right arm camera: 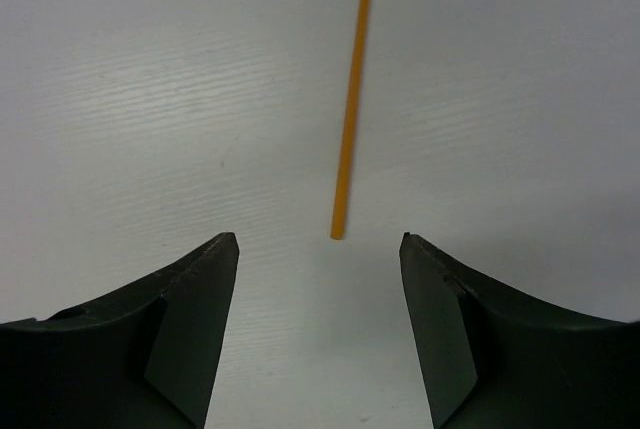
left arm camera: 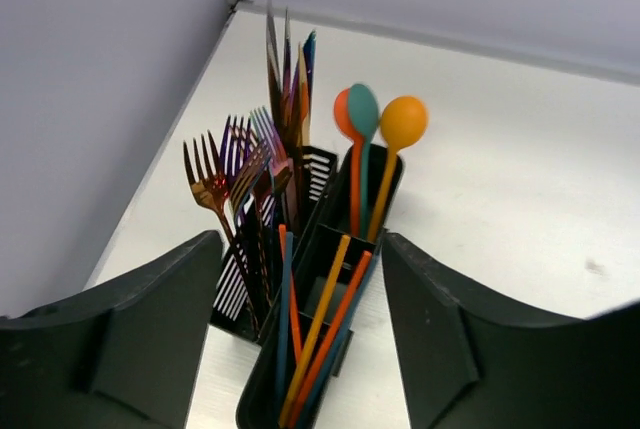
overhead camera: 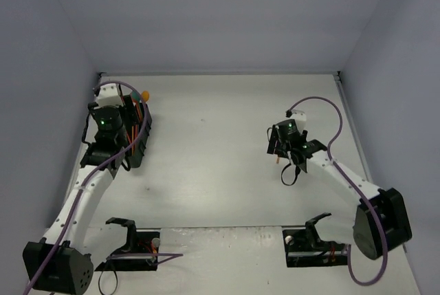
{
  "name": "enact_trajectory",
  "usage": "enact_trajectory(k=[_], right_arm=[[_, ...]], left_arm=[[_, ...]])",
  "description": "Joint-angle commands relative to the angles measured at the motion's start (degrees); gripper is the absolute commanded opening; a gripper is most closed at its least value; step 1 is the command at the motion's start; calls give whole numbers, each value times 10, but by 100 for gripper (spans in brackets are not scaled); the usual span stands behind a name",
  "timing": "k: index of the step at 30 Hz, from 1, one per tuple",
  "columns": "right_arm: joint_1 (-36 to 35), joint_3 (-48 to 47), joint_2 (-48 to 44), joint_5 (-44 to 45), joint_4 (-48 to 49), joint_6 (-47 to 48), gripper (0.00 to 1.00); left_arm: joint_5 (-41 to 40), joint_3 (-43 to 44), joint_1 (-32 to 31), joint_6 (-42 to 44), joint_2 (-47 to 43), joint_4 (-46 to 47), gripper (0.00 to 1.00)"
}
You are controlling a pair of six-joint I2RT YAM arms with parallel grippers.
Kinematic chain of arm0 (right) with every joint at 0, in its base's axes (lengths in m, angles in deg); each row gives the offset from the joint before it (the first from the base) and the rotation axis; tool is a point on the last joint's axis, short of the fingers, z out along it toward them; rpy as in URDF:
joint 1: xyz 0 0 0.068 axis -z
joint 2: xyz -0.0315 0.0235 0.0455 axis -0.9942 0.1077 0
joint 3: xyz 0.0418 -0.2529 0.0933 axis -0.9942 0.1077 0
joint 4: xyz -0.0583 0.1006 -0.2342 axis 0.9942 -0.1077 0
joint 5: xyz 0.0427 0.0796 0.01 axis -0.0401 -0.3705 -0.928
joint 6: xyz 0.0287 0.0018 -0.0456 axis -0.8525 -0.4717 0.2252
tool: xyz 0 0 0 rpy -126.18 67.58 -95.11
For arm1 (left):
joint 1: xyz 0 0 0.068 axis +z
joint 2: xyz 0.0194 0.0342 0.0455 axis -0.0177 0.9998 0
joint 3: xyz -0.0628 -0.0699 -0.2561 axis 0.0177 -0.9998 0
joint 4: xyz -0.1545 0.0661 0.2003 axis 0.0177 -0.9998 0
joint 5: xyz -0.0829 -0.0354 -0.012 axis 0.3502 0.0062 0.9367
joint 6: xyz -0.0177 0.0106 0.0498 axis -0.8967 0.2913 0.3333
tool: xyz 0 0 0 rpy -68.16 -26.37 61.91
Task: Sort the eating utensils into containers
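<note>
The black caddy [overhead camera: 143, 128] stands at the far left. In the left wrist view the caddy [left arm camera: 318, 249] holds copper and purple forks [left arm camera: 225, 164], iridescent knives [left arm camera: 285, 74], orange, teal and yellow spoons [left arm camera: 372, 114], and slim orange, yellow and teal sticks [left arm camera: 320, 319] in its near compartment. My left gripper [left arm camera: 300, 239] is open and empty just above the caddy's near end [overhead camera: 122, 145]. A yellow-orange stick [right arm camera: 350, 109] lies on the table. My right gripper [right arm camera: 318, 239] is open and empty, low over the table, with the stick's near end just ahead of its tips [overhead camera: 277, 145].
Grey walls close in the white table [overhead camera: 220, 144] on the left, back and right. The caddy sits close to the left wall. Two black tool stands [overhead camera: 130, 243] [overhead camera: 313, 240] sit at the near edge by the arm bases.
</note>
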Motion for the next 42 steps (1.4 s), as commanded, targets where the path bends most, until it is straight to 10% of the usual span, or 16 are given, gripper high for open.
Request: enact_trajectory(k=[1, 20, 26, 42], right_arm=[[23, -39, 60, -22, -14, -20, 58], [78, -80, 237, -91, 13, 5, 30], [68, -72, 249, -114, 34, 23, 2], [-246, -128, 138, -136, 192, 82, 0]], left_arm=[[79, 83, 0, -66, -52, -117, 65], [270, 31, 0, -187, -141, -245, 79], [301, 34, -2, -212, -139, -243, 80], [289, 49, -101, -304, -85, -190, 80]])
